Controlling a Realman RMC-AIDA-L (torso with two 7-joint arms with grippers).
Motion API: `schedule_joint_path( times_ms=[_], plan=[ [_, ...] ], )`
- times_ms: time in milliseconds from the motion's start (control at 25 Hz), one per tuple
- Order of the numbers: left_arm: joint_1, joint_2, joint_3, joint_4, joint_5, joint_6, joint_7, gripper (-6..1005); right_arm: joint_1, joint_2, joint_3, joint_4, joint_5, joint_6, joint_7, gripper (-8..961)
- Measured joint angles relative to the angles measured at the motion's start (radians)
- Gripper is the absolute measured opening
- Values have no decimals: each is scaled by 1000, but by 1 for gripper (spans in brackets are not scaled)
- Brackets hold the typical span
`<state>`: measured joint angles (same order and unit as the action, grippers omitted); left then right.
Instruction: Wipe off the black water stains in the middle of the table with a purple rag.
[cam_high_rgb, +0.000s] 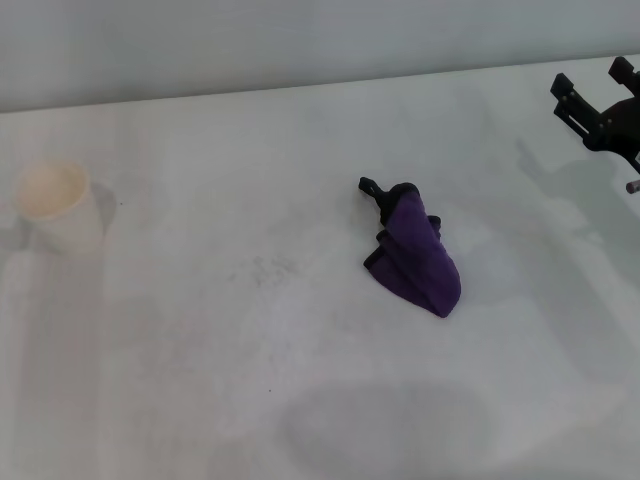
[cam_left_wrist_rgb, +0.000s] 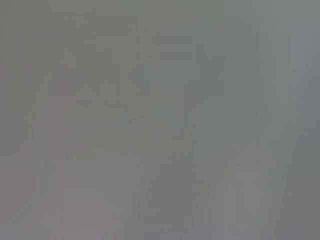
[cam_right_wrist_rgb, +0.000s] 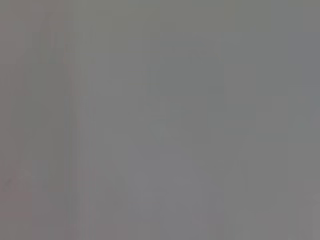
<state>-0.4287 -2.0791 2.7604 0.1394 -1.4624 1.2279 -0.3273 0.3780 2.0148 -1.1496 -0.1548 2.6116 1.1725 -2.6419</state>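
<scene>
Right gripper sat raised at the far right edge of the bench, fingers spread apart and grasping nothing. Rag lay crumpled mid-bench, well apart from those fingers, toward the left and nearer the robot. Only faint grey specks of stain showed, further left of the rag again, not touching it. Cup stood upright at the far left. Left gripper was out of sight; both wrist views showed nothing legible.
</scene>
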Motion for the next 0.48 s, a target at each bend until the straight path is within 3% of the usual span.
schedule_joint_path(
  times_ms=[160, 480],
  plan=[
    [-14, 0, -6, -2, -3, -33, 1, 888, 14, 1, 4, -1, 1, -14, 2, 844],
    [-112, -4, -15, -10, -19, -179, 7, 887, 68, 4, 25, 1, 1, -104, 20, 845]
  ],
)
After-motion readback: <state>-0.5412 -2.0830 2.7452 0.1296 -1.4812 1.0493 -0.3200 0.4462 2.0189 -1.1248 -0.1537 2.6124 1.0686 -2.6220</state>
